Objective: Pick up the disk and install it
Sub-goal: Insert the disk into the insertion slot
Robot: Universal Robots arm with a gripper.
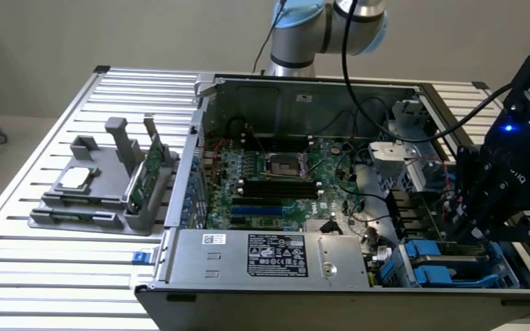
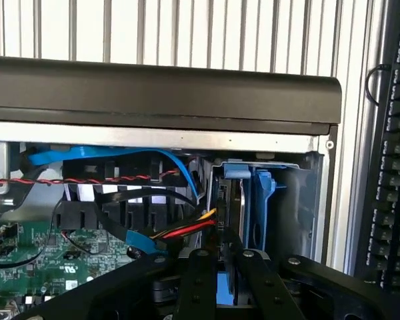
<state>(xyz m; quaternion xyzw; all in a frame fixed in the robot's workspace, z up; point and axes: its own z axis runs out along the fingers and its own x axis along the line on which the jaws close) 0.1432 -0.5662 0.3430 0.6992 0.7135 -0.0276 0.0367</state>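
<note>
Disk (image 2: pixel 231 207) in my grip at the drive bay (image 1: pixel 458 265)
My gripper (image 1: pixel 472 222) is drawn narrow, clamped on the disk, which stands on edge in the computer case's (image 1: pixel 201 256) near corner, at the exterior view's right.

Silver, blue-capped arm (image 1: pixel 357 24); black hand (image 2: pixel 220 267)

The disk (image 2: pixel 232 200) stands on edge, slotted into the drive bay (image 2: pixel 300 200) at a corner of the computer case (image 2: pixel 160 93), close behind the case's dark outer panel. From the wrist view it shows its narrow edge: dark grey metal flanked by a blue plastic frame, with a blue tab at the far end. The gripper (image 2: pixel 223 260) straddles its near end, one finger against each side of the blue frame
</note>
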